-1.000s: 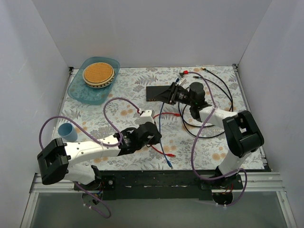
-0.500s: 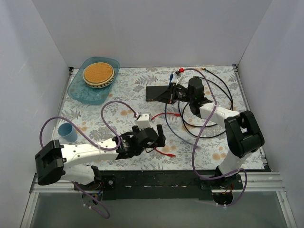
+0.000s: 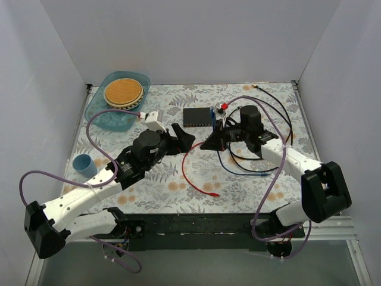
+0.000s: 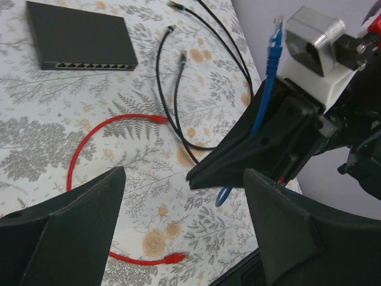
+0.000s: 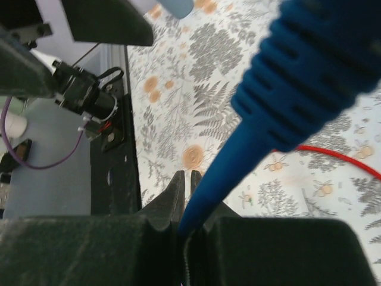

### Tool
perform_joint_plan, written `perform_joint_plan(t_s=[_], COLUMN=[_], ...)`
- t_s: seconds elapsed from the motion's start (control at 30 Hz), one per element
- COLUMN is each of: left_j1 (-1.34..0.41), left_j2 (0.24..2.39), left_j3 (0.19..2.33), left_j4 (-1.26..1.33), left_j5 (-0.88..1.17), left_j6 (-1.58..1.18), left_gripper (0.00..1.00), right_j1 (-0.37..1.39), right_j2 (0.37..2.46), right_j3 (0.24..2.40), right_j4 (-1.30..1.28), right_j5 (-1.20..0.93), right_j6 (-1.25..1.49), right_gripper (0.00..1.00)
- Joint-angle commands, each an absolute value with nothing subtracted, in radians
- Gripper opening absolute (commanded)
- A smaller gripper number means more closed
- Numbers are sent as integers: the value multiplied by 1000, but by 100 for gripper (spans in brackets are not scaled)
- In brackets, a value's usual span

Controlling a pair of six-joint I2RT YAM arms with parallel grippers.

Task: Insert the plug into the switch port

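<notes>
**The right arm is holding the blue plug up while the left is hanging open beside it**

On the floral table (image 3: pixel 149 107), the switch (image 3: pixel 197 116) is lying flat just above centre of the overhead view. In the left wrist view its socket row is lining the lower long edge, so a plug would likely have to come in level from that side. The left gripper (image 3: pixel 181 138) is reaching into mid-frame with jaws spread wide and empty, probably to take the blue plug from the right gripper. The right gripper (image 3: pixel 211 142), just below the switch and not touching it, is pinching the blue cable (image 4: pixel 265 95) a little behind its plug (image 4: pixel 277 27). That is leaving the tip free, though it is pointing upward, not at the sockets. A red cable (image 3: pixel 189 167) is lying loose at lower centre.
</notes>
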State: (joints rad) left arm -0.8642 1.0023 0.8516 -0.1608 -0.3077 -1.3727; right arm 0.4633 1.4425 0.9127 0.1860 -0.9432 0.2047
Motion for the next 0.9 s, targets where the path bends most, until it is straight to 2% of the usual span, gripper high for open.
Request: perform_joint_plan(t_s=[0.0,0.1,0.3,0.4,0.57,0.77,0.87], left_j1=[-833,-824,-819,-821,-819,-819,-818], left_j2=[1084,1127,1151,1157,1204,1223,1224], left_j3=[920,940,924,914,910,903,896], left_j4=[-39,34,147,181,227,250,268], left_j5=[-68,-6,101,117,143,89,75], left_j6=[-1290,-1284,-1289,-1289,-1302,-1313,-1313], left_gripper=[75,69,66,59,42,37,30], right_j1=[529,563,574,580,597,606,607], right_j2=[1352,1319,1275,1259,1233,1200,1186], right_j3=[865,848,804,793,766,746,736], right_j4=[126,104,115,124,149,153,153], right_j5=[-983,-960,-960,-966,-974,-974,-976], right_j6=[127,120,141,153,172,183,186], right_gripper=[1,1,1,1,1,1,1])
